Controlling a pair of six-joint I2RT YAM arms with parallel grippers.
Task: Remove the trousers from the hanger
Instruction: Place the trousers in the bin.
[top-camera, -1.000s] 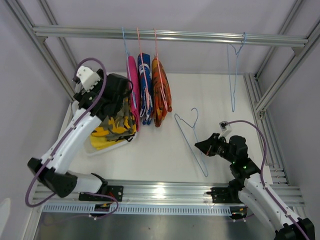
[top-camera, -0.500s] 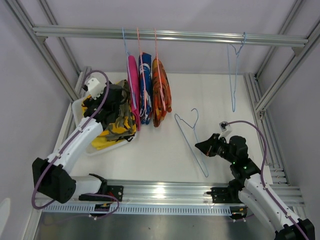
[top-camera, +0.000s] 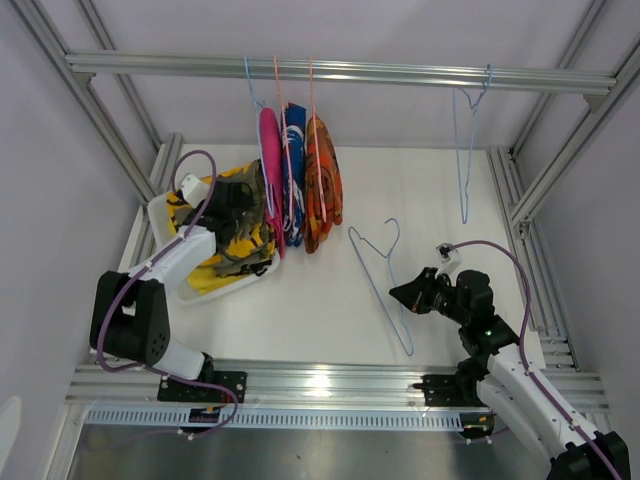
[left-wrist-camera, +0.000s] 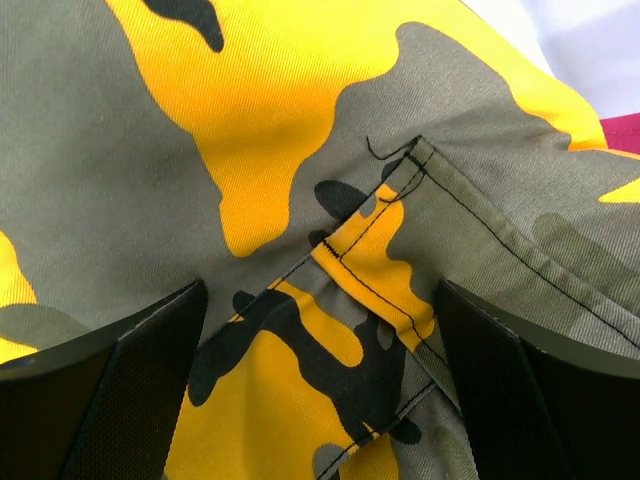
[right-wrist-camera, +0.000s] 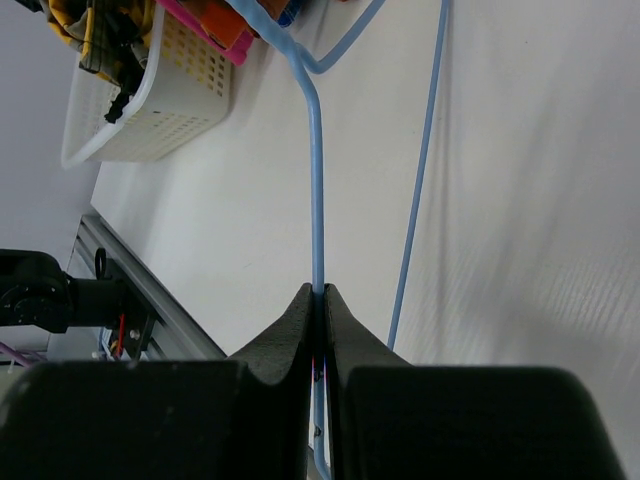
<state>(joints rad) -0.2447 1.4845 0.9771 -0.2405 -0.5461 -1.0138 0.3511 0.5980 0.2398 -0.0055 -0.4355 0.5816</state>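
Observation:
Three pairs of trousers hang on hangers from the rail (top-camera: 340, 72): magenta pink (top-camera: 269, 165), blue-and-white (top-camera: 293, 160) and orange camouflage (top-camera: 322, 180). Yellow-and-dark camouflage trousers (top-camera: 245, 245) (left-wrist-camera: 300, 150) lie on a plain yellow pair (top-camera: 212, 277) in the white basket (top-camera: 160, 215). My left gripper (top-camera: 236, 203) (left-wrist-camera: 320, 400) is open just above the camouflage cloth, its fingers (left-wrist-camera: 130, 400) on either side of a seam. My right gripper (top-camera: 400, 293) (right-wrist-camera: 322, 300) is shut on the wire of a bare blue hanger (top-camera: 385, 265) (right-wrist-camera: 316, 180) above the table.
An empty blue hanger (top-camera: 467, 150) hangs at the right end of the rail. Slanted frame posts (top-camera: 560, 160) flank the white table. The basket (right-wrist-camera: 150, 110) also shows in the right wrist view, far left. A metal rail (top-camera: 330, 385) runs along the near edge.
My left arm has dropped and drawn back, bringing its open gripper down onto the camouflage trousers in the basket. The hanging trousers swayed slightly. The right arm has held still.

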